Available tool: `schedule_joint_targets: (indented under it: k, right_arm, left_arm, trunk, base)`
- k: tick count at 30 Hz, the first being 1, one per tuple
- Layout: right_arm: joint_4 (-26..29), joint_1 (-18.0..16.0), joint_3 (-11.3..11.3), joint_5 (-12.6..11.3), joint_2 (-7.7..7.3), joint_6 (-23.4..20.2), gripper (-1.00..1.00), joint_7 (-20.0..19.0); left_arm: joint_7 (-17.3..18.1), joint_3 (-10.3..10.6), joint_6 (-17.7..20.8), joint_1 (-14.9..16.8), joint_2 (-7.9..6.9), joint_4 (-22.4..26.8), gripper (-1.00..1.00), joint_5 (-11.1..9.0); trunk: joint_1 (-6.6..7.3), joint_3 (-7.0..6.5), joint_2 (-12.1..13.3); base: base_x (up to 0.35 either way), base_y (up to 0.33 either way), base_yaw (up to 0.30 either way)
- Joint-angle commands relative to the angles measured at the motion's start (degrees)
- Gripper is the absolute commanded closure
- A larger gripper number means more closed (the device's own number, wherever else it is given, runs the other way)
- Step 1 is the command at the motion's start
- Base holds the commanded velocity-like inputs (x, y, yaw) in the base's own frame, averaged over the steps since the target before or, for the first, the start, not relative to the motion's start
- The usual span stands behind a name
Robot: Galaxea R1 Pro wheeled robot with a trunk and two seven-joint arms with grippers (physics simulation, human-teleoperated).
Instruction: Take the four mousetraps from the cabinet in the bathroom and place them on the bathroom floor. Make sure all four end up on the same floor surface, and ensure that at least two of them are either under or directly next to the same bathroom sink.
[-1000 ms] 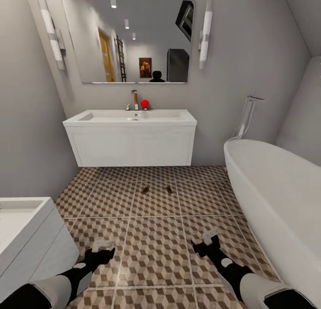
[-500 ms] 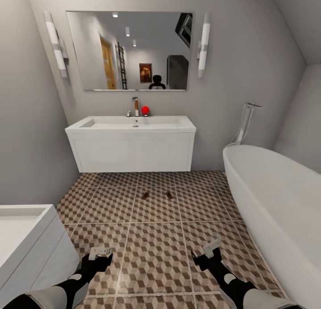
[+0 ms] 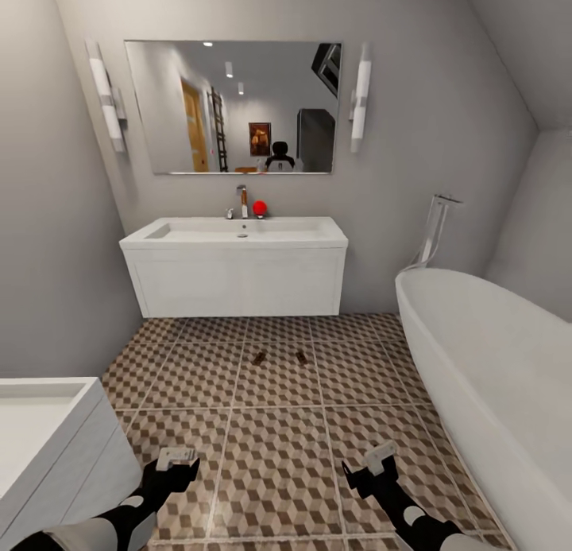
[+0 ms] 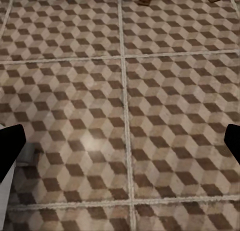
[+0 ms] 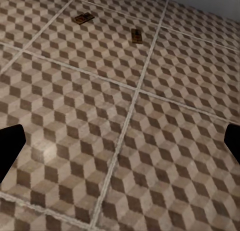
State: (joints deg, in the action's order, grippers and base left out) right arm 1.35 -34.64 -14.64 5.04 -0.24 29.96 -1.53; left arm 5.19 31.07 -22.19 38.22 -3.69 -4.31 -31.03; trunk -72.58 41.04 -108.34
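Bathroom floor [image 3: 278, 455] of cube-patterned tiles; white sink [image 3: 238, 231] at the far wall, bathtub [image 3: 492, 360] alongside. No legible writing. 2 mousetraps [image 3: 259, 357] [image 3: 301, 357] lie on the tiles in front of the sink, apart. Left gripper [image 3: 176, 458] and right gripper [image 3: 380, 454] held low over the floor — both spread, empty.

bathroom floor [image 3: 274, 455]: we see matt tile, cube-printed, pale grout lines
sink [image 3: 238, 231]: we see smooth white top, soft sheen
tap [image 3: 241, 199]: we read it as polished metal
bathtub [image 3: 492, 360]: smooth white, satin
mousetraps [image 5: 82, 18]: we see brownish wood, matt
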Motion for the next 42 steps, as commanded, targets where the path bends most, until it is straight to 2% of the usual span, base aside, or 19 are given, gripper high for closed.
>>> schedule_joint_targets:
  k: [1,11,21,30,42]
  right_arm:
    - [-0.03,0.03,0.41,0.51,-0.02,0.18,-1.00,-0.14]
    - [-0.03,1.36,0.41,-0.52,-0.54,1.56,-1.00,-0.09]
    - [-0.11,1.83,0.41,-1.38,-1.28,3.30,-1.00,0.61]
    - [-0.12,1.86,0.41,-1.47,-1.42,3.28,-1.00,2.13]
    - [-0.12,1.86,0.41,-1.92,-1.30,3.27,-1.00,2.27]
  left_arm:
    - [0.51,0.31,-0.29,0.01,0.02,-0.24,-1.00,-0.61]
    - [0.44,0.31,-0.31,-1.09,-0.25,-0.25,-1.00,-0.61]
    - [0.34,0.30,-0.31,-3.94,-0.89,-0.26,-1.00,-0.61]
    - [0.23,0.31,-0.27,-4.55,-0.96,-0.27,-1.00,-0.61]
    - [0.19,0.29,-0.19,-4.66,-0.93,-0.27,-1.00,-0.65]
  trunk:
    - [0.23,-0.23,0.39]
    - [2.43,-2.95,4.40]
    - [4.62,-5.68,8.41]
    - [6.60,-8.13,12.02]
    - [9.24,-11.40,16.83]
  base:
    - [0.000,0.000,0.000]
    - [0.000,0.000,0.000]
    - [0.000,0.000,0.000]
    - [0.000,0.000,0.000]
    - [0.000,0.000,0.000]
